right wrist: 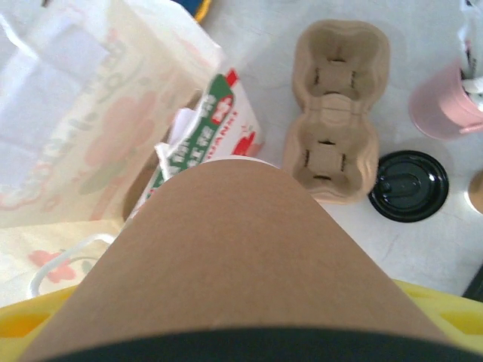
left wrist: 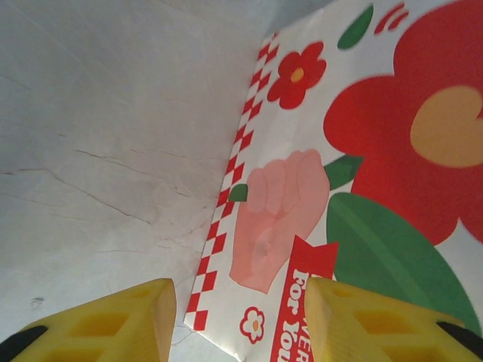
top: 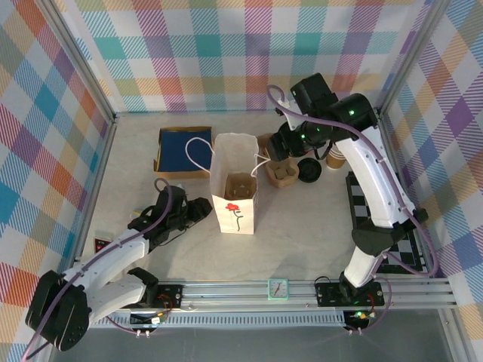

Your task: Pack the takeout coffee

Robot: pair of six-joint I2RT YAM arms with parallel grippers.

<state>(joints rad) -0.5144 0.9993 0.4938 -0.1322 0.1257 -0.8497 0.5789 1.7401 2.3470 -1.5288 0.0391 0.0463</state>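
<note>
Noted left claw [top: 198, 213] left of centre in top view, jaws parted beside white flowered paper bag [top: 234, 197] on pale surface [top: 302, 234]. Higher up, found right claw [right wrist: 241, 320] clamped on small brown kraft-paper cup [right wrist: 234, 249], black-lidded, by bag mouth. Beyond, spotted brown moulded cardboard tray [right wrist: 336, 143], loose round black lid [right wrist: 408, 185].

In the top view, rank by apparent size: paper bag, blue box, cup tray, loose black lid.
1. paper bag, though it stands tall toward the camera, so its lead is unsure
2. blue box
3. cup tray
4. black lid
</note>
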